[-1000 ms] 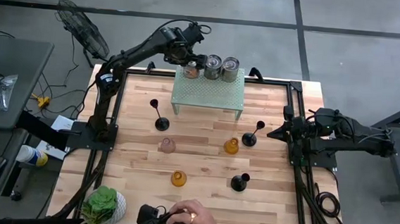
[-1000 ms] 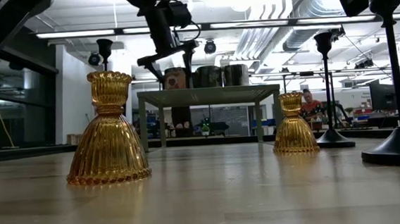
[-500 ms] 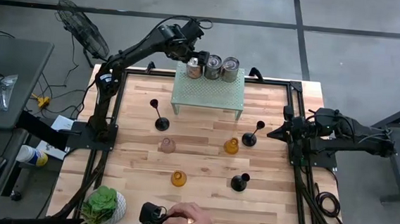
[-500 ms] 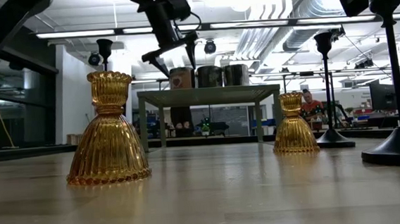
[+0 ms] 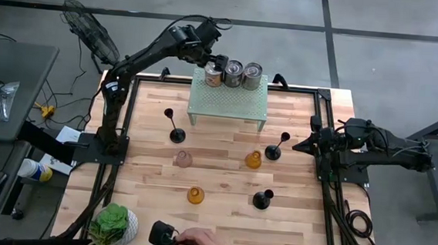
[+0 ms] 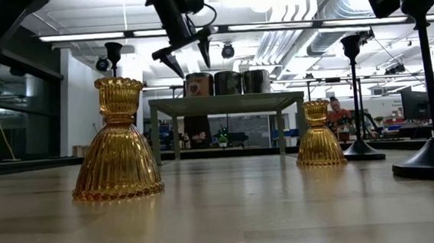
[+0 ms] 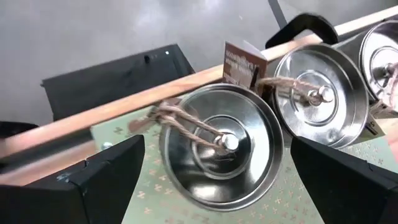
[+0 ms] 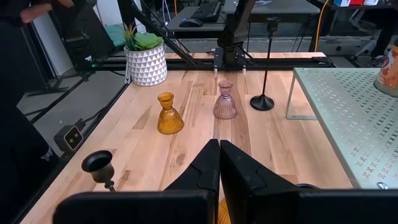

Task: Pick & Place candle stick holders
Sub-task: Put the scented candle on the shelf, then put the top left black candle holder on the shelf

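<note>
High view
Left gripper [image 5: 218,61]: its fingers are wide apart and hold nothing. It hangs just above the first of three shiny round metal tins [image 5: 214,75] on the pale green shelf with little holes [image 5: 228,100].
Right gripper [image 5: 298,146]: its fingers are pressed together and hold nothing. It waits at the right edge of the wooden table [image 5: 221,207].
Candle stick holders: all six stand on the table, well apart from the left fingers. The black thin-stemmed holder [image 5: 274,150] and the squat amber glass holder [image 5: 253,160] are the ones nearest the right fingers. Another black holder [image 5: 176,132], the pink glass holder [image 5: 182,159], a second amber holder [image 5: 195,195] and a third black holder [image 5: 261,199] stand farther out.
A person's hand [image 5: 193,244]: at the near table edge, beside a green plant in a white pot [image 5: 114,225].

Low view
Left gripper [image 6: 186,58]: open, in the air above the tins, not touching them.
Amber holders: one close [image 6: 116,140], one farther back [image 6: 319,134].

Left wrist view
Tin lid [image 7: 221,146]: between the two dark fingers [image 7: 106,180], with brown string on its knob.

Right wrist view
Closed fingers [image 8: 214,165]: the pink holder [image 8: 225,101] and an amber holder [image 8: 169,114] stand ahead of them.
</note>
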